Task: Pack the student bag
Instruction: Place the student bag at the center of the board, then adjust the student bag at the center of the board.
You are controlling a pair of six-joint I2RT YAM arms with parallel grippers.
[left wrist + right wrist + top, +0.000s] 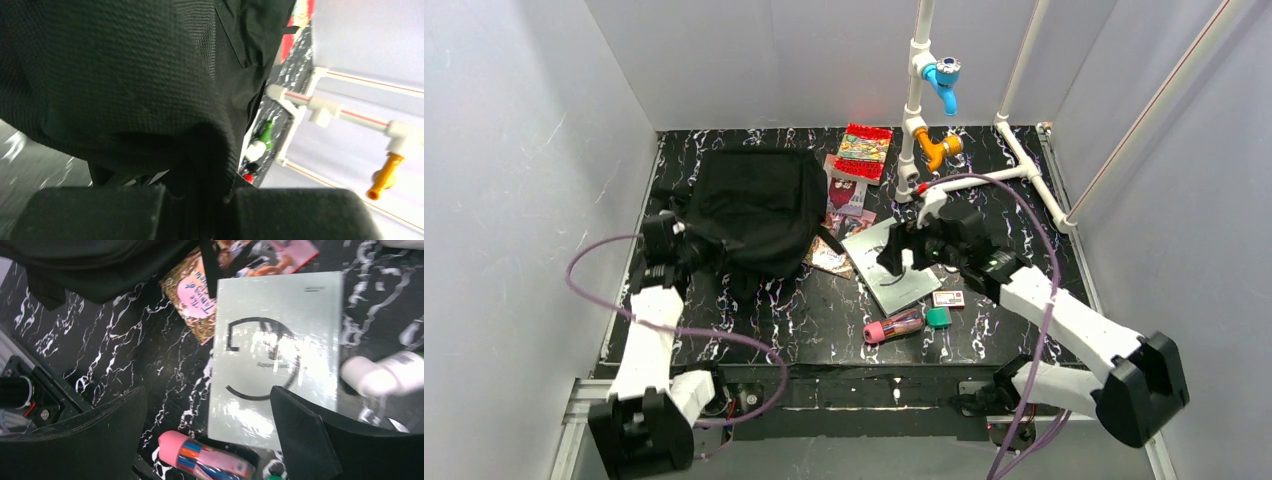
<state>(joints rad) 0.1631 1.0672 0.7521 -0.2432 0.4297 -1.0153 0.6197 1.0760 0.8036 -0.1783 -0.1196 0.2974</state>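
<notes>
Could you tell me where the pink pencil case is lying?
Top view: the pink pencil case lies on the table right of centre, toward the near edge, in front of the grey book and left of a small green item.

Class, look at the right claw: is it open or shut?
Open. The right claw hangs over the grey book, fingers wide apart, holding nothing.
</notes>
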